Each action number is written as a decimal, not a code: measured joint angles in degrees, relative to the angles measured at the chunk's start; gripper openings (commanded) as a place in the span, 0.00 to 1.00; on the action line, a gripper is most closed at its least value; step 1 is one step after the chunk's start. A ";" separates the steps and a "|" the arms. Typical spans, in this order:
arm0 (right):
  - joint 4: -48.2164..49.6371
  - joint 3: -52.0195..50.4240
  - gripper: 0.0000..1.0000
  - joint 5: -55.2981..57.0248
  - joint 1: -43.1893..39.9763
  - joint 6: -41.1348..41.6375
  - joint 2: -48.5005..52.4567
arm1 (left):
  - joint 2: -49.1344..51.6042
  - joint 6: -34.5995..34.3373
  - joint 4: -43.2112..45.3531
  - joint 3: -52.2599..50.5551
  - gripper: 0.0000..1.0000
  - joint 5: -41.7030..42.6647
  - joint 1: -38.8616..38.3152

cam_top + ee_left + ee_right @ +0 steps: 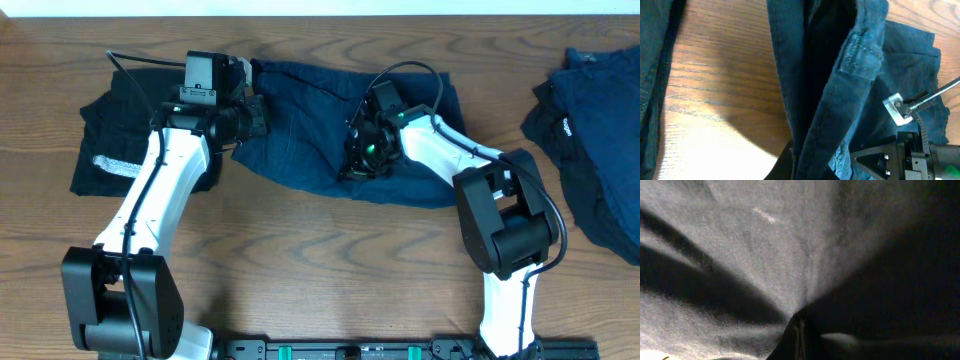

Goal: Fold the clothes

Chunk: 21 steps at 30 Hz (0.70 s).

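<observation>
A navy blue garment (300, 140) lies spread across the middle of the table. My left gripper (250, 115) is shut on its left edge. In the left wrist view a seamed fold of that navy garment (840, 100) with a belt loop runs down into the left gripper (805, 172). My right gripper (360, 148) is pressed down on the middle of the garment, shut on a pinch of the cloth. The right wrist view is filled with cloth (765, 255) that gathers into wrinkles at the closed right gripper (800, 335).
A black garment (120, 140) with a whitish-grey band (115, 165) lies at the left behind my left arm. At the right edge sits a pile of dark clothes (600, 150). Bare wooden table (330, 260) lies in front.
</observation>
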 measured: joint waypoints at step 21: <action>7.54 11.80 0.01 2.45 -8.15 0.33 -0.66 | 0.00 0.00 0.00 0.02 0.06 -0.02 0.00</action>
